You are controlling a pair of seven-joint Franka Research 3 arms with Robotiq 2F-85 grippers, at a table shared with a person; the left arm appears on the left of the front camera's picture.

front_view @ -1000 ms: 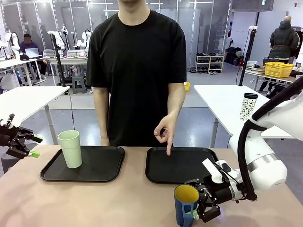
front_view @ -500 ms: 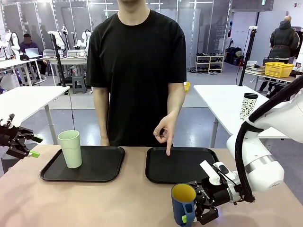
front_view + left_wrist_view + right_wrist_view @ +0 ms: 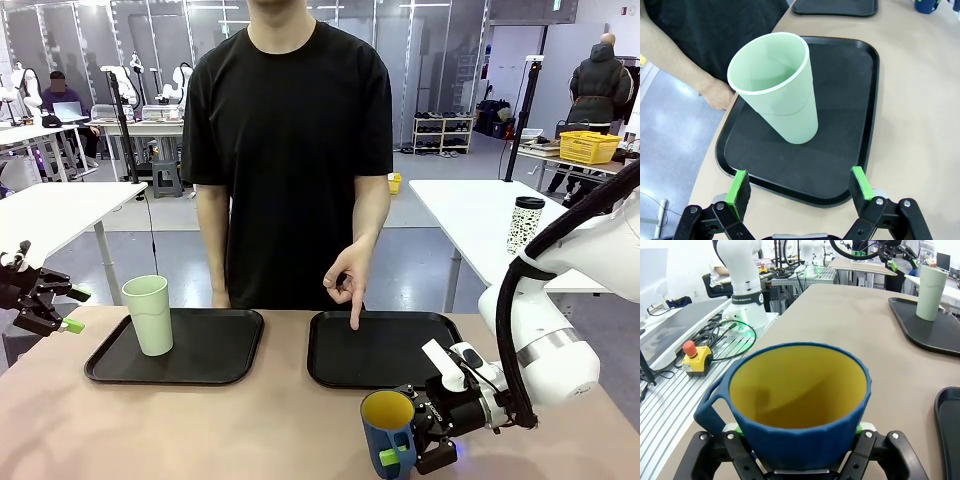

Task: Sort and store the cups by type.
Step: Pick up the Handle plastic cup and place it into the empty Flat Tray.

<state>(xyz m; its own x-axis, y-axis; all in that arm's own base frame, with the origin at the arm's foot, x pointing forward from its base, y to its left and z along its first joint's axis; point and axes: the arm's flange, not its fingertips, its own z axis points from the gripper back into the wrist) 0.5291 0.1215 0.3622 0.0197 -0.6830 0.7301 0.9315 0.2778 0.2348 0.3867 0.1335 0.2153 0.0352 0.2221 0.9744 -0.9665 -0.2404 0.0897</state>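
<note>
Two grippers are at the table. The right gripper [image 3: 408,452] is at the near right part of the table and its fingers are pressed against the sides of the blue mug [image 3: 388,433]. The mug stands upright on the bare table, just near of the right tray [image 3: 436,330]. In the right wrist view the mug [image 3: 799,402] has nothing inside; its yellow inner wall shows and its handle points to the picture's left. The left gripper [image 3: 55,310] hangs at the far left edge of the table with its fingers spread apart and nothing between them; in the left wrist view its green pads [image 3: 739,184] stand wide.

On the left tray [image 3: 215,355] stands the green cup [image 3: 149,314], upright, in the left part of the tray, with nothing inside [image 3: 778,87]. The right tray has nothing in it. A person's hand [image 3: 349,280] points down with one finger at the far side of the right tray.
</note>
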